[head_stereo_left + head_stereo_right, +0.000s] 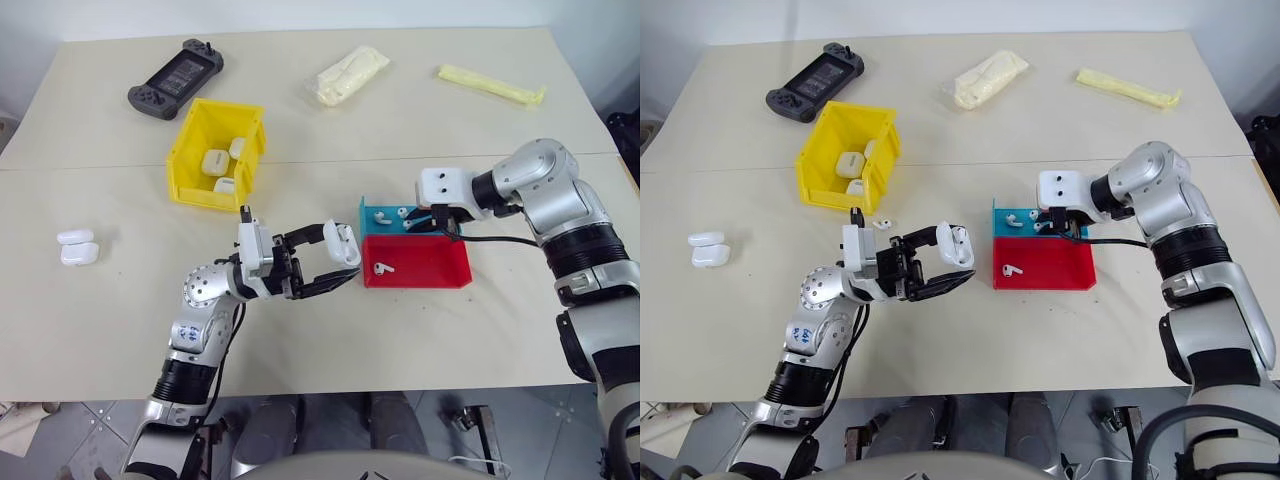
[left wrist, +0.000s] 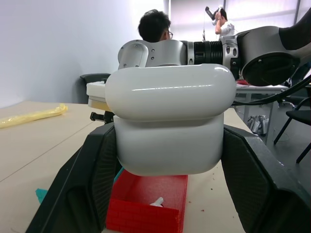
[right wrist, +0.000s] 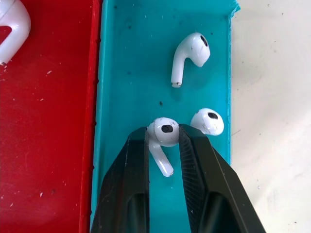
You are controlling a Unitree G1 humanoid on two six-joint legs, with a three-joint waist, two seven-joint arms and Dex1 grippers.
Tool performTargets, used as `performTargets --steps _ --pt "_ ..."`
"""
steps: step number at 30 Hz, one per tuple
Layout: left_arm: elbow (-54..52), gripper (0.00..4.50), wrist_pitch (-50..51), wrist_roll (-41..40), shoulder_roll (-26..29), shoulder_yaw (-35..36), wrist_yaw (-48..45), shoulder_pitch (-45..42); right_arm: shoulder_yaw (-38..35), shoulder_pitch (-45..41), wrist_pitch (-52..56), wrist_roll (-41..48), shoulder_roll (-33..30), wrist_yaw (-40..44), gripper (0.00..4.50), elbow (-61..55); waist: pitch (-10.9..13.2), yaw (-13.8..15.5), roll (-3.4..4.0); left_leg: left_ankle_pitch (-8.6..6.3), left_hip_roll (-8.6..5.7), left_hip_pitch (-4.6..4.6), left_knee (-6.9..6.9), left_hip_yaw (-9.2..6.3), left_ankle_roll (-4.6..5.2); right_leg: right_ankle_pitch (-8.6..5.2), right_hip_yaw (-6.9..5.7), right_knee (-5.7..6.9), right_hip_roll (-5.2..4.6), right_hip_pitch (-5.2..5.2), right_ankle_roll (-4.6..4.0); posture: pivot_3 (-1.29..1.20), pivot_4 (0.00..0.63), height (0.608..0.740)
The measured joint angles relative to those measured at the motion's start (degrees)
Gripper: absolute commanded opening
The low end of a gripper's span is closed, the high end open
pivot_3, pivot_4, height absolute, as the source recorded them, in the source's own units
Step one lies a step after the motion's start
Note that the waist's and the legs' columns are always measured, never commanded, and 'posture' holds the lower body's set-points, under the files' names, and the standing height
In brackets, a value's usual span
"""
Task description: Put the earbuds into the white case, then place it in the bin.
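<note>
The red tray [image 1: 428, 268] sits near the middle of the table [image 1: 420, 120], with the blue tray [image 3: 136, 73] pressed against its far side. The right gripper [image 3: 165, 141] reaches down into the blue tray, its 2 black fingers pinched on 1 earbud [image 3: 163, 133] by the head, stem hanging between them. 2 more earbuds lie loose in that tray just beyond, the nearer one [image 3: 208, 121] almost touching a fingertip, the other [image 3: 190, 54] farther along. Another earbud [image 1: 384, 267] lies in the red tray. Just left of the red tray, the left gripper [image 1: 335, 262] hangs above the table with its fingers clamped on the sides of the white case [image 2: 170, 121]; the lid is swung open. The yellow bin [image 1: 190, 150] stands well left of and beyond the red tray, with what look like 3 white cases inside. 1 more case rests far to the left.
</note>
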Motion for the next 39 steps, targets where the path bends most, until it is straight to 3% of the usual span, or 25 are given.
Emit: performTargets --steps 7,10,15,23,28,39 --pt "-0.01 2.81 0.76 -0.16 0.28 0.06 -0.24 -0.6 -9.79 2.31 7.23 9.05 -4.58 1.99 0.52 -8.36 0.0 0.26 0.0 0.0 -0.03 -0.03 -0.02 -0.01 0.0 0.0 -0.01 -0.04 -0.02 -0.02 0.0 0.0 0.15 0.74" --pt "0.32 2.81 0.83 -0.28 0.28 0.07 -0.72 -1.79 -16.43 9.02 11.53 17.05 -5.64 3.0 0.52 -16.78 0.0 0.39 -0.02 0.0 0.01 -0.04 -0.04 -0.07 0.0 0.0 -0.08 -0.09 -0.01 0.04 0.0 0.0 0.15 0.74" --pt "2.46 2.81 0.76 -0.26 -0.23 0.21 -1.23 -4.09 -25.92 21.77 29.29 35.13 1.11 -4.09 0.52 -33.77 0.0 0.2 0.0 0.0 0.03 -0.03 0.01 0.02 0.0 0.0 0.0 0.04 0.0 -0.04 -0.01 0.0 0.15 0.74" --pt "4.63 2.81 0.74 0.12 -0.98 0.03 -1.06 -5.74 -36.02 26.43 50.37 61.95 12.73 -24.44 0.52 -49.2 -0.01 0.43 0.01 0.0 -0.02 -0.02 0.08 -0.06 0.0 0.04 0.0 0.11 -0.02 0.0 -0.06 0.0 0.15 0.74" --pt "4.64 2.81 0.82 0.13 -1.21 0.03 -0.7 -6.97 -36.88 29.01 56.34 71.89 13.89 -31.46 0.52 -52.69 -0.01 0.68 0.01 0.0 -0.03 -0.02 0.09 -0.06 0.01 0.09 -0.01 0.12 -0.01 0.0 -0.14 0.0 0.15 0.74" --pt "4.62 2.81 2.57 -0.05 -2.1 0.07 0.43 -7.87 -32.42 35.49 53.87 73.33 16.56 -35.52 0.52 -55.73 -0.01 0.45 0.01 0.0 -0.02 -0.01 0.09 -0.04 0.01 0.09 -0.01 0.13 0.0 -0.01 -0.13 0.0 0.15 0.74"
